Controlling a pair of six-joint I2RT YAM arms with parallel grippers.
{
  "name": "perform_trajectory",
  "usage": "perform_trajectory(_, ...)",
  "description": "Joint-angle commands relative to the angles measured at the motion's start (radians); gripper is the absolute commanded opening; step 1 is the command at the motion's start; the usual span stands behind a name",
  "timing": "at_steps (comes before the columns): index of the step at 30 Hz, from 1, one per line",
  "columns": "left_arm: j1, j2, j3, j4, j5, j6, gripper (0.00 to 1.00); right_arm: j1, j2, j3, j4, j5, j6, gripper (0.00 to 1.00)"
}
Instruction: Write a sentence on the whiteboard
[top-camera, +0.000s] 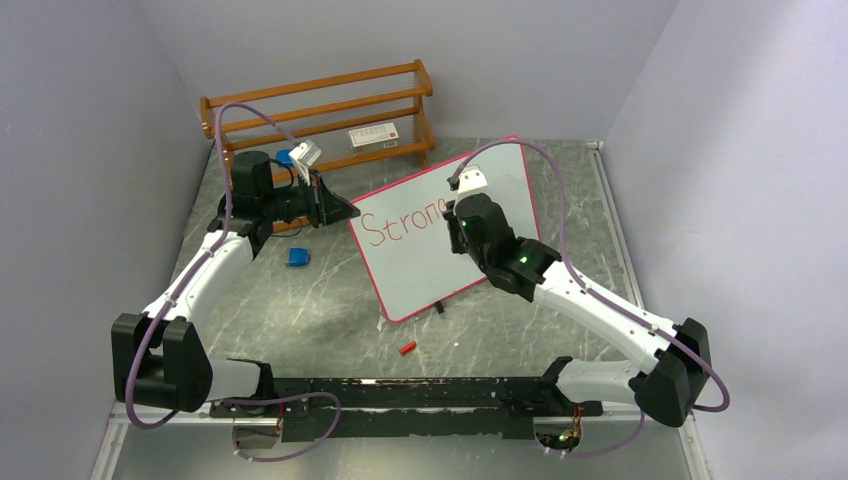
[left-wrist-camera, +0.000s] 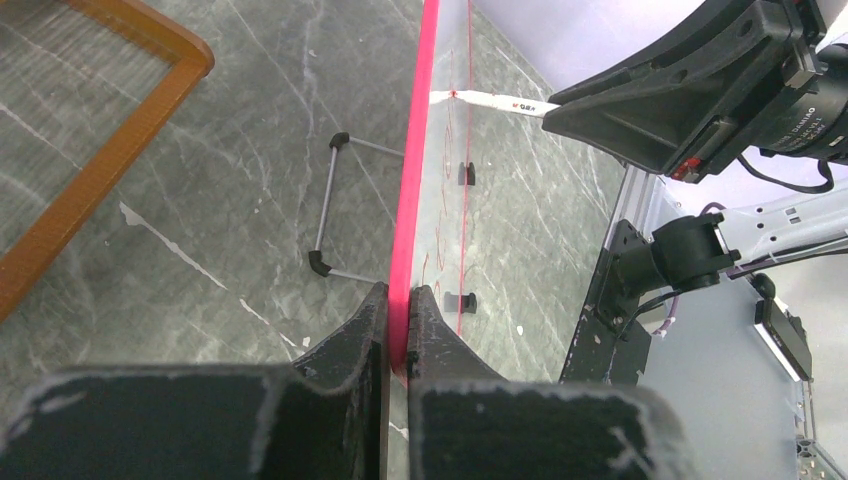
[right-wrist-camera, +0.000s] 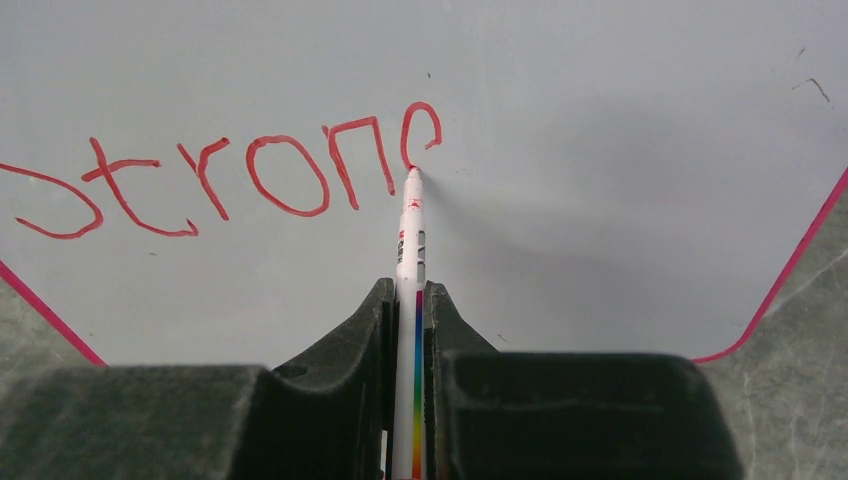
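Observation:
The whiteboard (top-camera: 420, 265) stands tilted on the table, white with a pink-red rim (left-wrist-camera: 412, 180). My left gripper (left-wrist-camera: 399, 300) is shut on its left edge, the rim pinched between both fingers. My right gripper (right-wrist-camera: 406, 290) is shut on a white marker (right-wrist-camera: 410, 240) with a rainbow stripe. The marker's red tip touches the board at the foot of a half-drawn letter. The sentence (right-wrist-camera: 220, 175) reads "Stron" plus that unfinished letter, in red. In the top view the lettering (top-camera: 402, 222) is partly hidden by the right arm.
A wooden rack (top-camera: 320, 115) stands at the back with a small box (top-camera: 373, 136) on it. A blue object (top-camera: 297, 257) lies left of the board. A red cap (top-camera: 407, 349) lies near the front. Board feet (left-wrist-camera: 460, 301) and a wire stand (left-wrist-camera: 330, 205) rest on the table.

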Motion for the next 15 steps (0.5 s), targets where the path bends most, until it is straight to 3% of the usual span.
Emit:
perform_trajectory(1,-0.034,0.029,-0.012,-0.085,-0.023,0.072,0.05,-0.004,0.000,-0.019,-0.028,0.035,0.004,0.00)
perform_trajectory(15,-0.034,0.031,-0.012,-0.083,-0.023,0.071,0.05,-0.007,0.002,-0.001,0.027,0.070,-0.009,0.00)
